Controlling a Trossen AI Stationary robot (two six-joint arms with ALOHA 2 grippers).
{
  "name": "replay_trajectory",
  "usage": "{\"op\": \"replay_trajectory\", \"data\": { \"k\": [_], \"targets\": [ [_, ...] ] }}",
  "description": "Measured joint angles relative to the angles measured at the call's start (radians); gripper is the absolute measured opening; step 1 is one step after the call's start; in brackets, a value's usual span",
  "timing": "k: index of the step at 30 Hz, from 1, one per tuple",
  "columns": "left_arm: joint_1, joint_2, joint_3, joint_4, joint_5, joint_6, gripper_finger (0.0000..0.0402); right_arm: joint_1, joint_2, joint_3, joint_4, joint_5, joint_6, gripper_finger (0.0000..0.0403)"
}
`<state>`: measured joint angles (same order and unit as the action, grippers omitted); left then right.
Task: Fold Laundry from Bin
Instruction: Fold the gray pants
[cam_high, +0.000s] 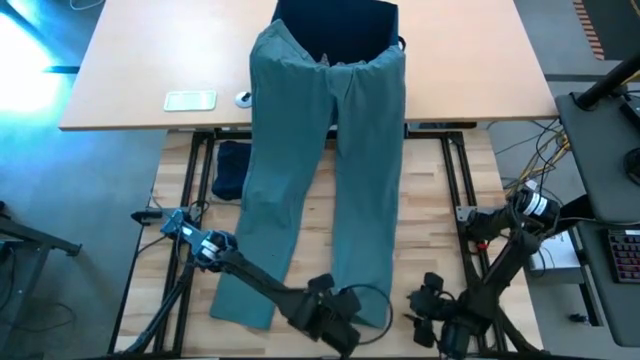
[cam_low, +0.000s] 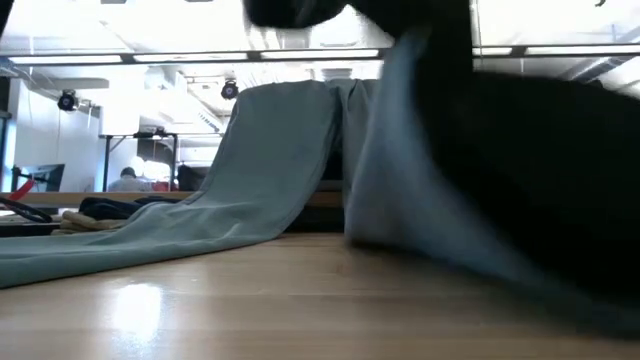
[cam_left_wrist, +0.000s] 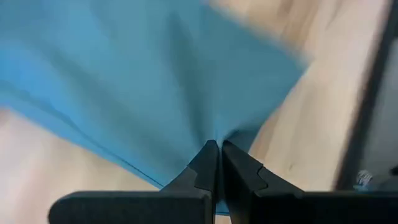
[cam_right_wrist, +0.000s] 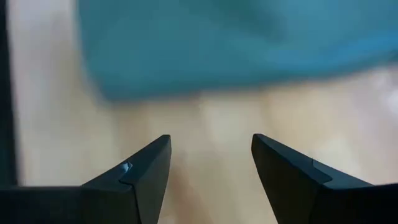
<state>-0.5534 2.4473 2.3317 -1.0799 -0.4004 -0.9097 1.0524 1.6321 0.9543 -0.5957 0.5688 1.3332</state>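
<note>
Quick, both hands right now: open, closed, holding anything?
Left hand: closed, pinching the teal-green trousers near a leg hem.
Right hand: open, holding nothing, just short of the cloth.

A big teal-green garment (cam_high: 325, 170) is seen in the middle of the high view. A navy bin (cam_high: 336, 24) is seen at the top. A light wood table (cam_high: 440, 250) is shown. A small white device (cam_high: 190, 100) is seen at upper left.

Left pincer (cam_left_wrist: 216, 163) clamped tight, right pincer (cam_right_wrist: 210, 163) spread apart beside it.
</note>
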Motion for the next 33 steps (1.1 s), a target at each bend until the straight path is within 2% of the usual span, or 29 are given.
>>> {"op": "replay_trajectory", "data": {
  "k": [3,6,13,16,22,25,33],
  "targets": [
    [-0.009,0.057,-0.023,-0.011,0.052,-0.044,0.0,-0.062,0.006,-0.011,0.002,0.1,-0.073,0.0221],
    [-0.009,0.08,-0.024,-0.024,0.106,-0.065,0.0006,-0.152,0.023,-0.032,0.031,0.107,-0.198,0.0221],
    [-0.036,0.072,-0.007,-0.186,0.131,-0.166,0.0071,-0.316,0.075,-0.073,0.235,-0.086,-0.495,0.0221],
    [-0.056,0.035,0.025,-0.281,0.131,-0.219,0.0113,-0.335,0.079,-0.073,0.256,-0.129,-0.523,0.0221],
    [-0.079,-0.067,0.019,-0.284,0.101,-0.262,0.0183,-0.335,0.04,-0.077,0.236,-0.172,-0.544,0.0221],
    [-0.036,-0.094,0.017,-0.264,0.034,-0.208,0.0192,-0.335,0.022,-0.078,0.236,-0.2,-0.558,0.0221],
    [0.208,-0.021,-0.064,-0.073,-0.036,0.203,0.0168,-0.34,0.017,-0.079,0.238,-0.262,-0.537,0.0221]
  ]
}}
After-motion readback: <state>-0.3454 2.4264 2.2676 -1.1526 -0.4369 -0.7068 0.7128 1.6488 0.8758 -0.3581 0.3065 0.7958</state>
